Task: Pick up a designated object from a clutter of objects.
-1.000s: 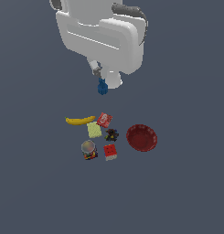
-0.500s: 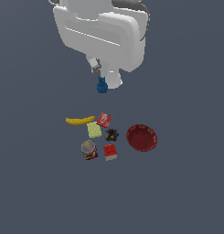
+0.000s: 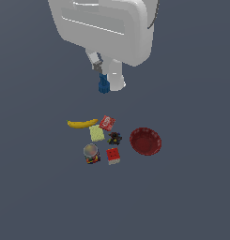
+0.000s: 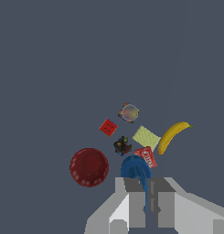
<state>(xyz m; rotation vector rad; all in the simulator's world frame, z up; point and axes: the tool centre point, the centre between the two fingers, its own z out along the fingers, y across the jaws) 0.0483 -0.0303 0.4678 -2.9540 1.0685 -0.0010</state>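
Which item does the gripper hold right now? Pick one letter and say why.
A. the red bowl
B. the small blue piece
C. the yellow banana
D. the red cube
B: the small blue piece sits clamped in the gripper, high above the other items.

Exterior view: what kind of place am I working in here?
Likely a simulated test scene: a bare, featureless grey floor, small mixed items clustered by a red bowl, and the claw holding a blue piece above.

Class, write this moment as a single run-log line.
phase: lifted | gripper: shut on blue piece | blue piece: held above clutter | red bowl: on surface, apart | banana: on surface
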